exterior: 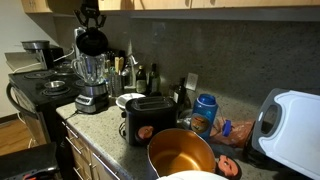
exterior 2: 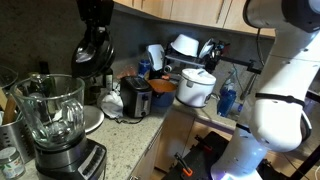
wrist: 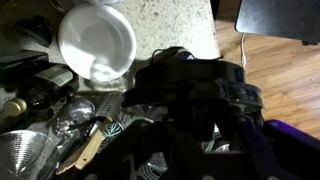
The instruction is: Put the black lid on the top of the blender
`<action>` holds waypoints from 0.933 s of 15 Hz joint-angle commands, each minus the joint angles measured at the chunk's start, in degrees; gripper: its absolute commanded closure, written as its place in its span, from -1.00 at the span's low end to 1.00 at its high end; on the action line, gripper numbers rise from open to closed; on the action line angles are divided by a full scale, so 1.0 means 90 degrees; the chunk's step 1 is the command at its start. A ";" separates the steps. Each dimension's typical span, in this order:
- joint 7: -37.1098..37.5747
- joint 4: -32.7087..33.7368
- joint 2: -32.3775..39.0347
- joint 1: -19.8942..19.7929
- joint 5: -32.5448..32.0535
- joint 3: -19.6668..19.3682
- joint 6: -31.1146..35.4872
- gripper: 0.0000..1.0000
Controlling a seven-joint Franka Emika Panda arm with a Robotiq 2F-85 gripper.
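The blender (exterior: 92,72) is a clear glass jar on a silver-and-black base at the counter's left end. It is large in the foreground of an exterior view (exterior 2: 50,112), and its mouth is open. My gripper (exterior: 90,30) hangs just above the jar, shut on the round black lid (exterior: 91,43). The lid is held in the air, apart from the jar rim. In an exterior view the gripper (exterior 2: 95,48) shows up and behind the jar. In the wrist view the black lid (wrist: 190,95) fills the middle behind the dark fingers.
A black toaster (exterior: 150,120) and a white plate (exterior: 130,99) stand right of the blender. A copper pot (exterior: 181,155), a blue water bottle (exterior: 205,112) and a white board (exterior: 295,125) lie further along. A stove (exterior: 40,85) is left. A white cooker (exterior 2: 197,87) stands behind.
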 commanded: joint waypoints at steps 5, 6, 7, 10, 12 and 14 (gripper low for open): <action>0.0110 0.1180 0.0850 0.0350 -0.0036 0.0239 -0.0326 0.69; 0.0107 0.1296 0.0946 0.0395 -0.0023 0.0256 -0.0308 0.69; 0.0096 0.1398 0.1032 0.0429 0.0015 0.0269 -0.0296 0.69; 0.0083 0.1609 0.1225 0.0510 0.0185 0.0296 -0.0165 0.69; 0.0095 0.1730 0.1320 0.0543 0.0296 0.0309 -0.0130 0.69; 0.0058 0.1761 0.1344 0.0516 0.0507 0.0315 -0.0026 0.69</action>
